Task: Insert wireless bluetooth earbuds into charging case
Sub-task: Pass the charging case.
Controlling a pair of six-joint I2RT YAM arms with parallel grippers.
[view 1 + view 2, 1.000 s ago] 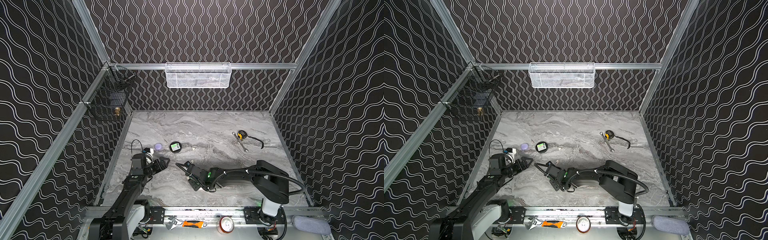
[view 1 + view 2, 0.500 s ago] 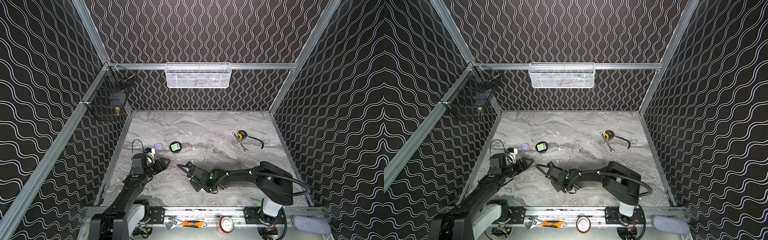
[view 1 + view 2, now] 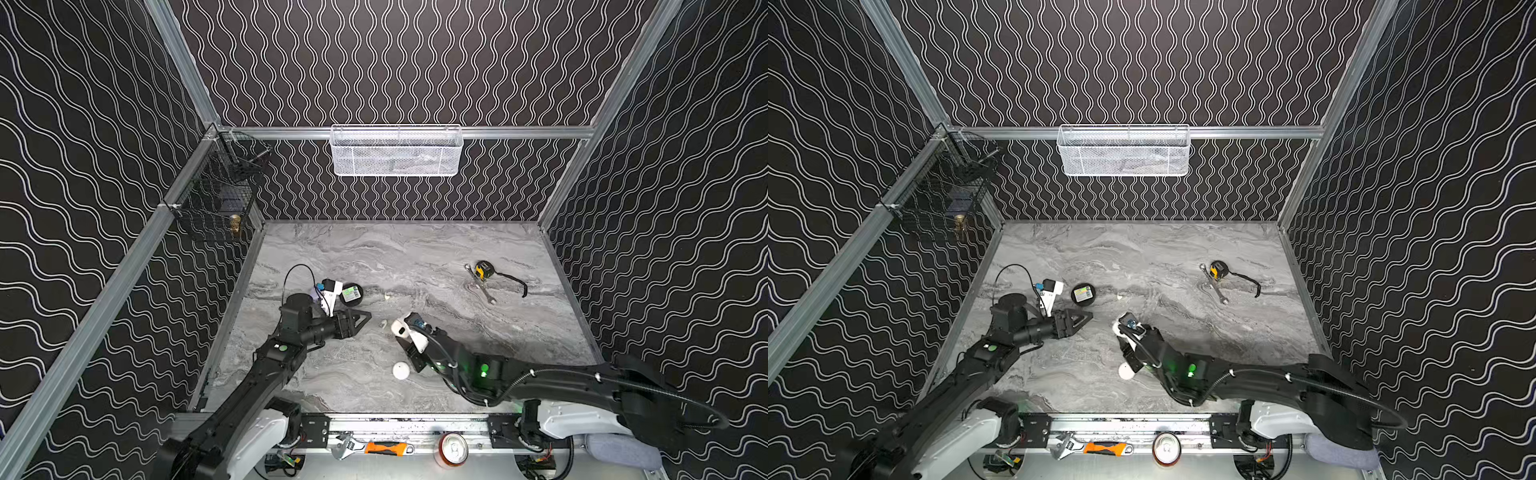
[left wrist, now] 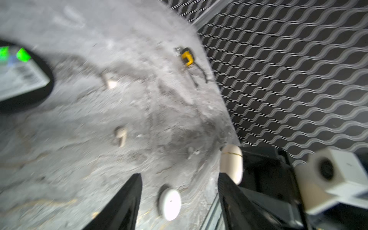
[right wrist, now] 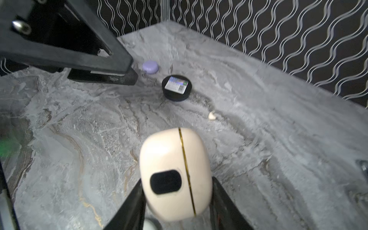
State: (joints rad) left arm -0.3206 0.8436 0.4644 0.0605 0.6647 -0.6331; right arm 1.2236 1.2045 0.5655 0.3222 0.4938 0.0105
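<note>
My right gripper (image 5: 178, 182) is shut on a cream charging case (image 5: 175, 173) with a gold seam, its lid closed, and holds it just above the table (image 3: 399, 330). My left gripper (image 4: 179, 175) is open and empty. It points at the held cream case (image 4: 232, 165) from the left (image 3: 361, 318). Cream earbuds lie loose on the marble: one (image 4: 121, 135) between the grippers (image 3: 382, 324), another (image 5: 211, 115) farther back (image 3: 387, 296). A white round case (image 3: 401, 370) lies beside the right wrist.
A black round case (image 3: 351, 293) and a lilac case (image 5: 150, 66) sit behind the left gripper. A tape measure (image 3: 483, 270) and a wrench (image 3: 484, 291) lie at the back right. A white mesh basket (image 3: 397, 151) hangs on the back wall.
The left gripper has moved right toward the cream case and its jaws have narrowed. The right gripper shifted a little right with the case, uncovering the white round case.
</note>
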